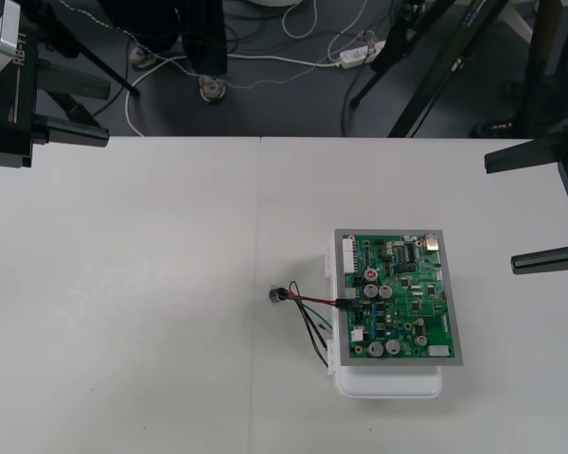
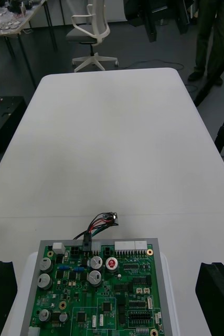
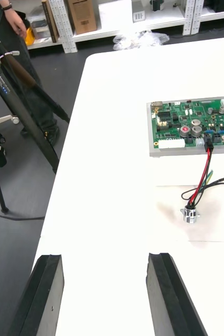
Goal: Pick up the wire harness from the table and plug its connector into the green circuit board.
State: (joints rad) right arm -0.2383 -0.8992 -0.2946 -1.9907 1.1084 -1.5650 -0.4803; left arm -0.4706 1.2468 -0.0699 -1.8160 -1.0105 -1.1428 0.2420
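- Standing spread and empty, the left fingers [image 3: 46, 294] hang over the surface's [image 1: 151, 284] far left corner; the right fingers [image 2: 216, 294], also spread, are at its right side.
- Green board [image 1: 398, 298] sits on a white base [image 1: 388, 383].
- Harness [image 1: 308, 307]: black plug [image 3: 207, 142] seated in the board's edge, metal socket [image 3: 190, 214] lying on the surface, well apart from both pairs.
- Left wrist view shows the socket's flange; from the front it is a dark knot.

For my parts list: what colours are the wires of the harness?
The wires are red, black and green, best seen in the left wrist view.
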